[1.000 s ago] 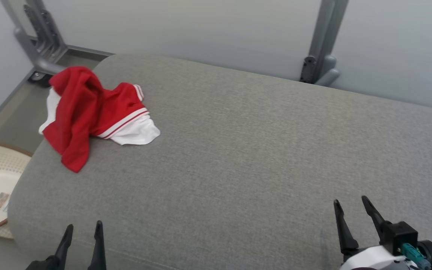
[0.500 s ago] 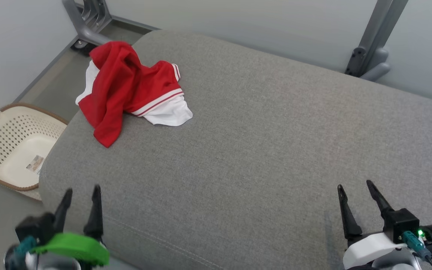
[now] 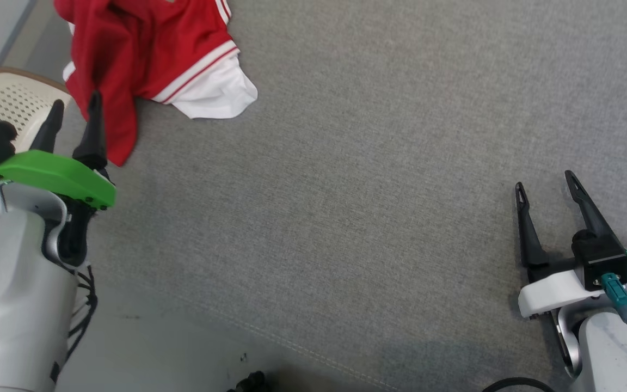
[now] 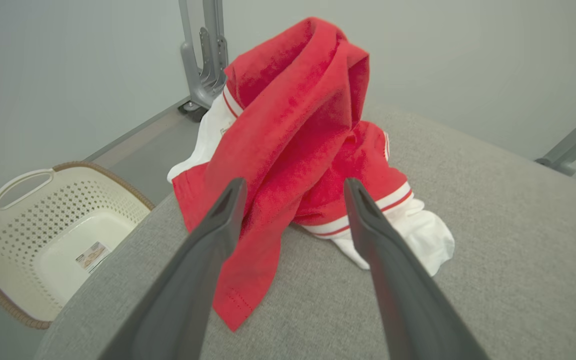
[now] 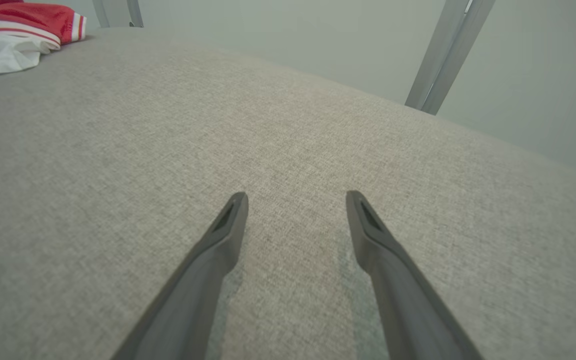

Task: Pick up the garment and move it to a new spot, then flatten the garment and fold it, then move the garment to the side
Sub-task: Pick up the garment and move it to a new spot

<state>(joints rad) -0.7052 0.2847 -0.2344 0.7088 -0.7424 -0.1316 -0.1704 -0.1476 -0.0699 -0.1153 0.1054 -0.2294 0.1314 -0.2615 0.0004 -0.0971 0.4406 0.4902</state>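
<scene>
**Colours and patterns of the objects in view**

The crumpled red-and-white cloth garment [image 3: 123, 54] is bright red with white panels, its hems edged in thin red and white stripes. The grey woven upholstered surface [image 3: 346, 190] is an even, finely flecked grey. The cream perforated plastic basket [image 4: 43, 215] has a brown rim. The left gripper [image 3: 77, 99] pairs dark fingers with a bright green bracket [image 3: 47, 171]; the right gripper [image 3: 545, 180] pairs dark fingers with a white bracket [image 3: 553, 291].

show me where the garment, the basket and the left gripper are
garment [image 4: 288, 115], left wrist view, on the red fabric of the bunched-up heap
basket [image 4: 43, 215], left wrist view, on its perforated inner wall
left gripper [image 3: 77, 100], head view, midway between its two open fingertips
</scene>
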